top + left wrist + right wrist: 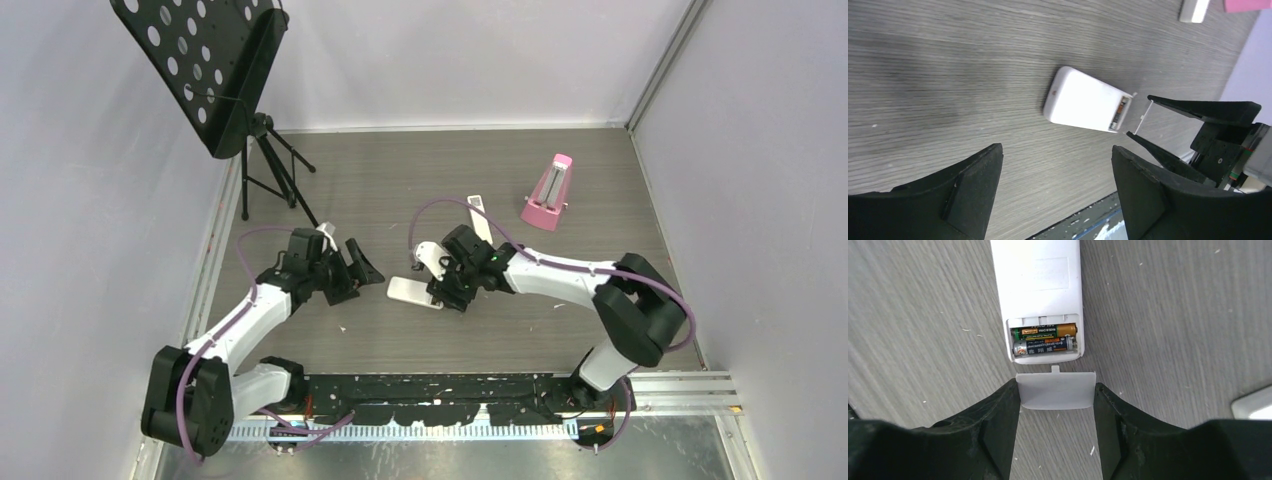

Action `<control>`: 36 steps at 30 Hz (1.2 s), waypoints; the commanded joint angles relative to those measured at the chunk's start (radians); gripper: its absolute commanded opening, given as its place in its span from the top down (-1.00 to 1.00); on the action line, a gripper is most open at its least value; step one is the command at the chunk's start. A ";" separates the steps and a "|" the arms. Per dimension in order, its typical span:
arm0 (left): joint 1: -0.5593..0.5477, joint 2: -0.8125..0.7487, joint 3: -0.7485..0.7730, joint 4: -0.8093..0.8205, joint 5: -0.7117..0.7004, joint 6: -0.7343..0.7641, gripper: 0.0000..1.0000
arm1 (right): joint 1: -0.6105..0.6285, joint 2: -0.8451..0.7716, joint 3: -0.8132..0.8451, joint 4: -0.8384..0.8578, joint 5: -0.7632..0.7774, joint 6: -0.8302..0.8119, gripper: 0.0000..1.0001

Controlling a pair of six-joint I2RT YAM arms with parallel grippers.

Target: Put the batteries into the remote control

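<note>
While right gripper (pixel 1056 390) clamps cover (pixel 1055 396), left gripper (pixel 1056 150) gapes empty — two batteries (pixel 1045 346) in remote control (pixel 1038 285), top cropped.

Tabletop (pixel 400 180): matt grey wood-grain laminate w/ fine streaks. Remote control (pixel 1040 290): smooth white plastic, slight sheen. Batteries (pixel 1044 339): glossy printed wrap, green/gold & black/silver, metal ends. Battery cover (pixel 1055 399): thin, semi-translucent white plastic, matt. Right gripper (pixel 1056 389) fingers (pixel 998 427): matt black plastic, faintly grainy. Metronome (pixel 548 192): smooth pink plastic.
</note>
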 commanded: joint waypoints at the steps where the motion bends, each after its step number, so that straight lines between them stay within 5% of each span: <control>1: -0.009 -0.029 0.025 0.092 0.110 -0.076 -0.58 | 0.005 -0.133 -0.014 0.059 -0.028 0.008 0.16; 18: -0.245 0.243 0.092 0.488 0.194 -0.224 -0.67 | 0.006 -0.198 0.003 0.087 -0.202 0.059 0.10; 26: -0.294 0.303 0.100 0.529 0.225 -0.253 -0.21 | 0.005 -0.185 0.010 0.091 -0.203 0.061 0.10; 36: -0.320 0.325 0.074 0.600 0.277 -0.264 0.02 | 0.006 -0.157 0.032 0.090 -0.218 0.062 0.10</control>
